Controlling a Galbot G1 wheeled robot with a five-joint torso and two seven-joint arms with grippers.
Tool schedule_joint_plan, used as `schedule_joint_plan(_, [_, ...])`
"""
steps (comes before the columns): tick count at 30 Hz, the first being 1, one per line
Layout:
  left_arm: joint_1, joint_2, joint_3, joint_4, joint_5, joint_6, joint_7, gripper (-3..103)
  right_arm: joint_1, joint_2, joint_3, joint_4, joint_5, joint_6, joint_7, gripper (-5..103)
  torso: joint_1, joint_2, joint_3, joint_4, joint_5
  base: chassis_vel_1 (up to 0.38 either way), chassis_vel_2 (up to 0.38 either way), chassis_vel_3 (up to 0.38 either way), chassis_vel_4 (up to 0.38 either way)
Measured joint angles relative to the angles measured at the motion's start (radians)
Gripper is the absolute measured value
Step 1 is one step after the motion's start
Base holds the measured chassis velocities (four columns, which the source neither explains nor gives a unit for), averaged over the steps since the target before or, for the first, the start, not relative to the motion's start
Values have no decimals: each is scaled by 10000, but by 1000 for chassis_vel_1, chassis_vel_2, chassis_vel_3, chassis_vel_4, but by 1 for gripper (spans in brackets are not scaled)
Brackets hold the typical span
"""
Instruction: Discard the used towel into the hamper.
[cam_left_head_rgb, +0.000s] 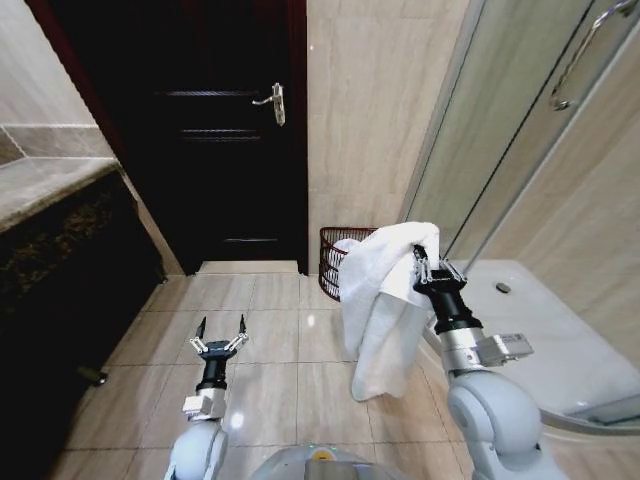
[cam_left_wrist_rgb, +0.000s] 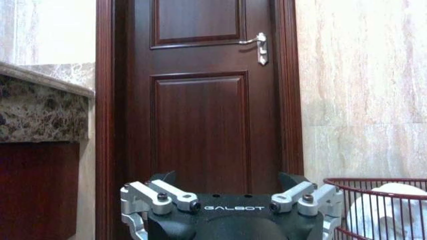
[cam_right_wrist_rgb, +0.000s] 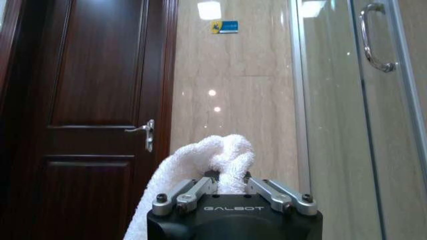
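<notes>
Just this side of the hamper (cam_left_head_rgb: 338, 262), which sits on the tiled floor against the wall between the dark door (cam_left_head_rgb: 215, 130) and the glass shower (cam_left_head_rgb: 520, 140), the right gripper (cam_left_head_rgb: 424, 262) has the white towel (cam_left_head_rgb: 385, 300) pinched near its top, so the cloth humps over the fingers and hangs down in a long loose fold, its lower end clear of the floor. In the right wrist view the jaws are clamped tight on a bunched ridge of terry (cam_right_wrist_rgb: 223, 160), nothing slack about that grip. The towel looks light and totally floppy, so it's probably going to swing and drape rather than hold any shape; pinching a gathered ridge like this one seems the sensible hold, since a single flat edge would likely slide out. Worth noting the hanging tail sits nearer the robot than the hamper's rim, so it looks like it could catch on the wire ribs or flop outside if it's let go too early. The hamper already has something white in it (cam_left_wrist_rgb: 390, 210), looks like another towel, so room is a bit tighter. The left gripper (cam_left_head_rgb: 220, 330) hangs low over the floor, well off to the door side of the hamper, jaws spread wide and holding nothing.
</notes>
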Motion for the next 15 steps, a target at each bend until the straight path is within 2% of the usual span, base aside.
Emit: schedule_joint_plan(15, [-99,-67,44,92,49,-291,-60,100,69,-19,-34,-83,-60,85,-88,13,-12,-32,-21,-1,1,22,9,-77,-73])
